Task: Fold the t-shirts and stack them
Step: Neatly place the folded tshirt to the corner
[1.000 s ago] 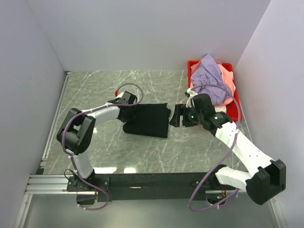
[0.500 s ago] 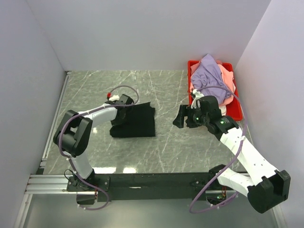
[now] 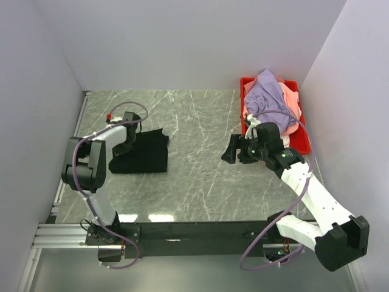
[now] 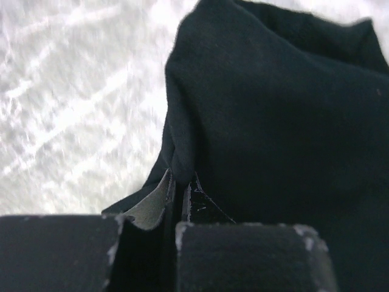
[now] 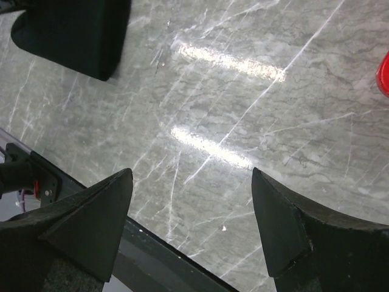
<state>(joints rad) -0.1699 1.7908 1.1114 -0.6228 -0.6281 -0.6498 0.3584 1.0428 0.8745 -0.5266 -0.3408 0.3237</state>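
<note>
- my left gripper (image 3: 130,129) is clenched on the upper left edge of the folded black t-shirt (image 3: 143,156), left of centre in the top view. the wrist view shows cloth pinched between the jaws, i judge for dragging it to a stacking spot.
- my right gripper (image 3: 231,149) hangs spread and empty right of centre, close to the red bin (image 3: 245,81), where the lavender t-shirt (image 3: 267,97) lies heaped. i'd guess it's next.

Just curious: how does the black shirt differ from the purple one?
The black cloth t-shirt lies flat on the marble table, pinched by the left fingers; the lavender cloth t-shirt sits crumpled in the red plastic bin, ungripped. Both are soft fabric.
</note>
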